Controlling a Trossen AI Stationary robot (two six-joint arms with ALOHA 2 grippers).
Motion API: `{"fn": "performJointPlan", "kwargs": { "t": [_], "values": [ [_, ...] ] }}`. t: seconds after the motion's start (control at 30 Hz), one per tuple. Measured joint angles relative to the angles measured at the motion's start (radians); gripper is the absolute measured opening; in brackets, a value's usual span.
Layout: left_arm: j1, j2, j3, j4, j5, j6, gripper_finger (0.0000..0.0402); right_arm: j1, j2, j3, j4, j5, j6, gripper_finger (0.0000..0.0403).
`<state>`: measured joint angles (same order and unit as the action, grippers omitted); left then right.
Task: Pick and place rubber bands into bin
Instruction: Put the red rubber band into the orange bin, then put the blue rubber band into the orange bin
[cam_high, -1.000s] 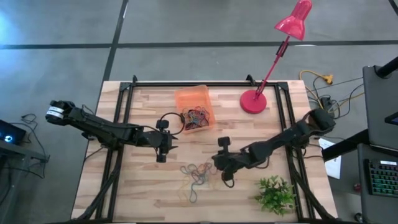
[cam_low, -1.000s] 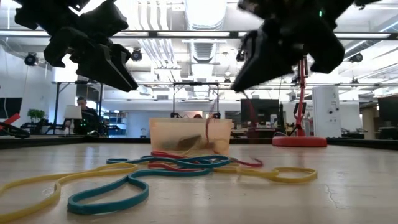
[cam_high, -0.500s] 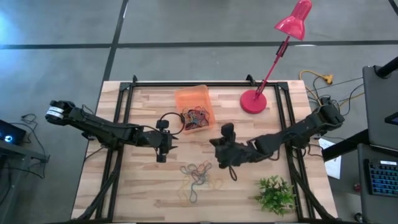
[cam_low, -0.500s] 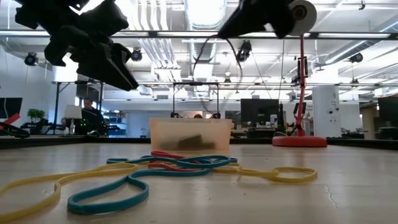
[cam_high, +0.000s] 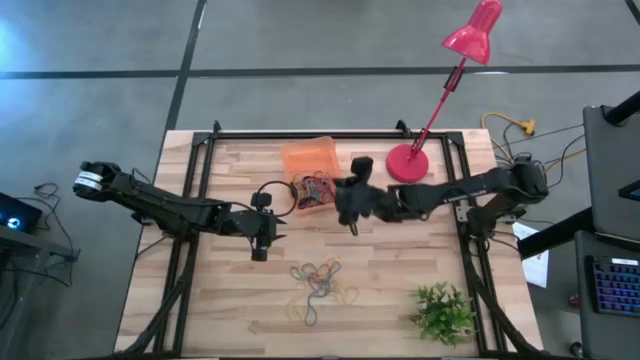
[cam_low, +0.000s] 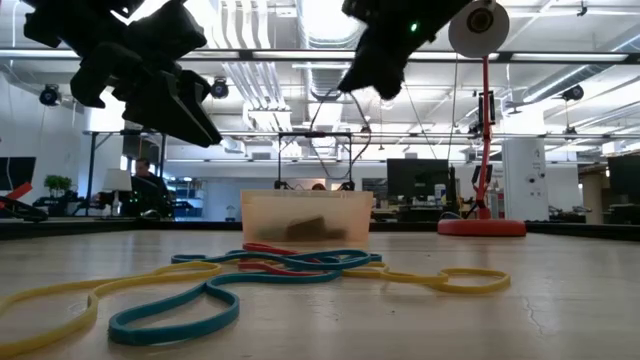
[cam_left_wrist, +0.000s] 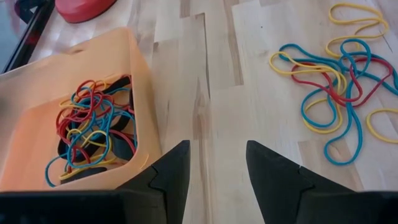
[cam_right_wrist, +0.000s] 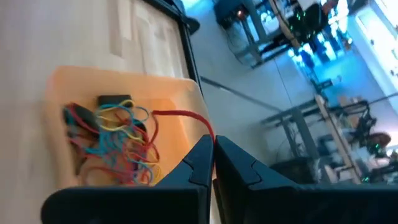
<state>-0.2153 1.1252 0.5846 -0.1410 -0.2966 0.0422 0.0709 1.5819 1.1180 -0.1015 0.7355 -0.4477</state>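
— Right tool (cam_high: 347, 203): how is it seen?
— Closed on a red band (cam_right_wrist: 183, 117), beside the bin (cam_high: 309, 158).
— Left tool (cam_high: 262, 234)?
— Open, empty. More bands (cam_high: 318, 280) are left on the bench (cam_high: 400, 300).

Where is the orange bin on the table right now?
In the high view, the orange bin sits near the table's far edge, left of the red lamp base, with the right gripper at its right side, fingers shut on a red rubber band.
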Motion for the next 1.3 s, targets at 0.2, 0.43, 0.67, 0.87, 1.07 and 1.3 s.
{"fn": "performJointPlan", "kwargs": {
  "t": [0.2, 0.43, 0.67, 0.87, 1.07, 1.3],
  "values": [
    [0.000, 0.000, -0.002, -0.005, 0.000, 0.000, 0.0142, -0.113, 0.050, -0.016, 0.101, -0.135, 0.000, 0.0008],
    [0.000, 0.000, -0.002, -0.008, 0.000, 0.000, 0.0142, -0.175, 0.136, -0.014, 0.160, -0.172, 0.023, 0.0008],
    [0.000, 0.000, -0.002, -0.007, 0.000, 0.000, 0.0142, -0.194, 0.158, -0.017, 0.161, -0.348, 0.062, 0.0033],
    [0.000, 0.000, -0.002, -0.002, 0.000, 0.000, 0.0142, -0.192, 0.156, -0.015, 0.159, -0.378, 0.092, 0.0103],
    [-0.001, 0.011, -0.003, 0.058, 0.129, -0.002, 0.0142, -0.153, 0.146, -0.017, 0.079, -0.571, 0.108, 0.0146],
    [-0.009, 0.107, -0.010, 0.163, 0.296, -0.002, 0.0141, -0.062, 0.146, -0.023, -0.057, -0.702, 0.143, 0.0144]
  ]
}}
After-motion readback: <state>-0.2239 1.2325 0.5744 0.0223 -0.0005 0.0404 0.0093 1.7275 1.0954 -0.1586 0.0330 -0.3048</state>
